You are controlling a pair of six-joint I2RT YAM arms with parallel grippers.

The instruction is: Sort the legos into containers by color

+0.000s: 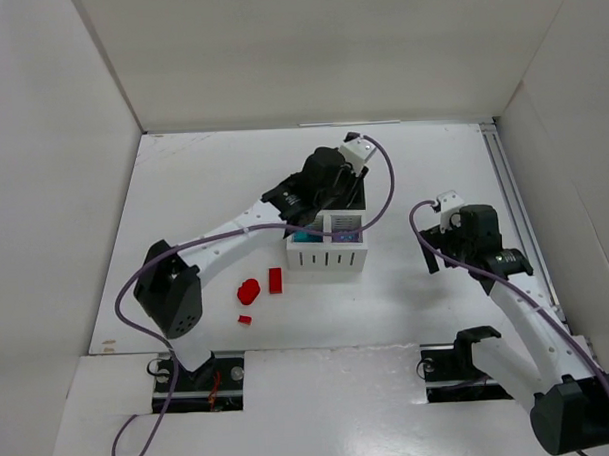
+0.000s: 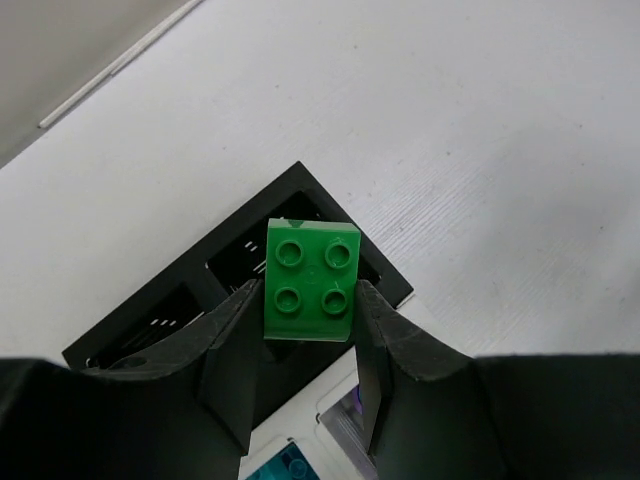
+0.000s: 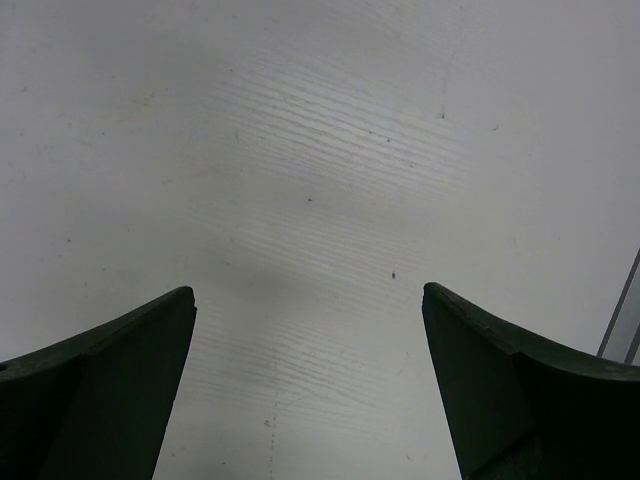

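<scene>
In the left wrist view my left gripper [image 2: 308, 292] is shut on a green studded lego [image 2: 311, 278], held just above the black pair of containers [image 2: 322, 197]. Below it is the white pair [image 2: 300, 410], with a teal piece [image 2: 285, 466] in one bin and something purple [image 2: 352, 408] in the other. From above, the left gripper [image 1: 330, 187] covers the black bins behind the white slatted bins [image 1: 328, 257]. A red oval [image 1: 249, 289], a red brick [image 1: 275, 280] and a small red piece [image 1: 245, 319] lie on the table to the left of the bins. My right gripper [image 3: 308, 295] is open over bare table.
The right arm [image 1: 475, 237] sits to the right of the bins. White walls enclose the table on the left, back and right. A metal rail [image 1: 509, 196] runs along the right edge.
</scene>
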